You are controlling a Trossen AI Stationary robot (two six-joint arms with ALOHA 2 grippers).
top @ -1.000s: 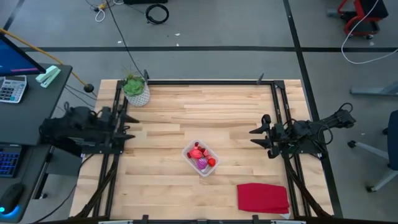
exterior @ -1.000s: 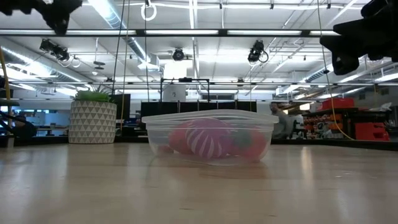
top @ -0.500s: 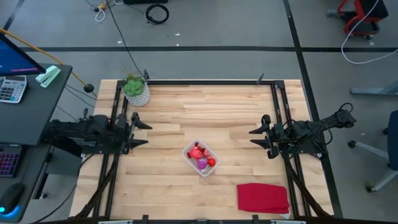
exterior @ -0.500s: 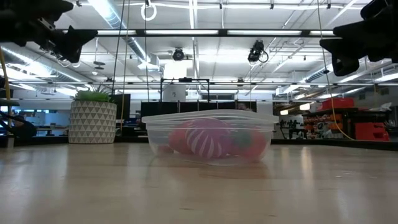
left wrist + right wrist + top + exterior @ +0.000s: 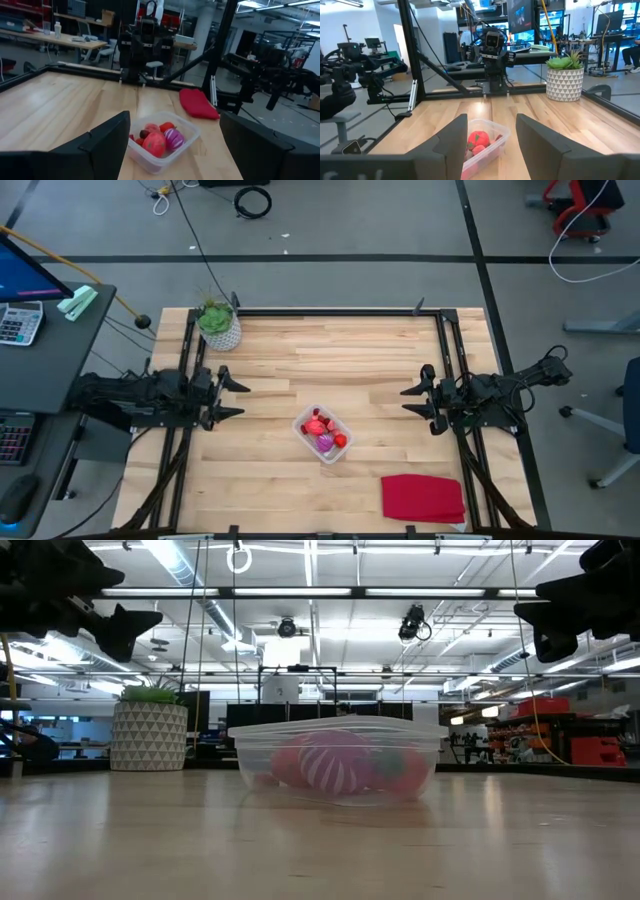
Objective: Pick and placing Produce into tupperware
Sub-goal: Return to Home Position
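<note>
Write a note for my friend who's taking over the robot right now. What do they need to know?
Left pincer: open, empty, at the left edge of the table.
Right pincer: open, empty, at the right edge.
Tub: mid-table, upright, with the fruit inside: red pieces and a purple one.
Done: no fruit shows outside the tub.
Left: probably only parking the arms. The red cloth and plant aren't part of the job.
</note>
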